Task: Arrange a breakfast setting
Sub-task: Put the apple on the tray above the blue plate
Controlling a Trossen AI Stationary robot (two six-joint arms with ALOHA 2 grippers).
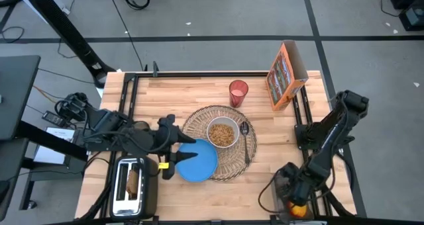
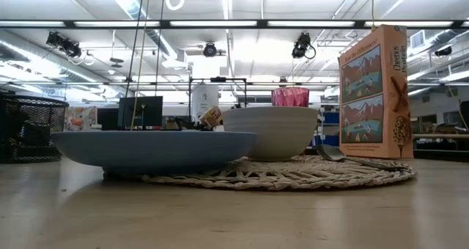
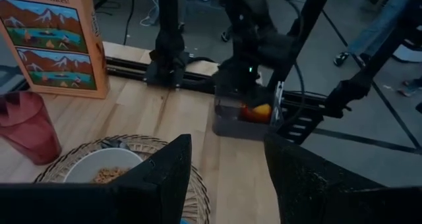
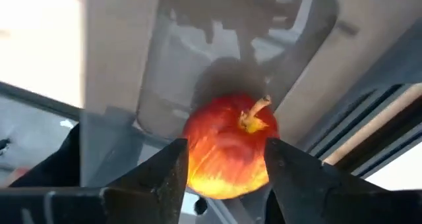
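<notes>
The right tool reaches into a bin at the surface's front right corner, its part-open fingers at the red-yellow apple; whether they touch it, or grip it firmly, I cannot tell. A round, smooth fruit could squirt out sideways if the fingers close off-centre, or drop when lifted. The left tool hangs released over the small blue plate, which overlaps the woven placemat near the surface's front edge; a stray bump could slide the plate.
</notes>
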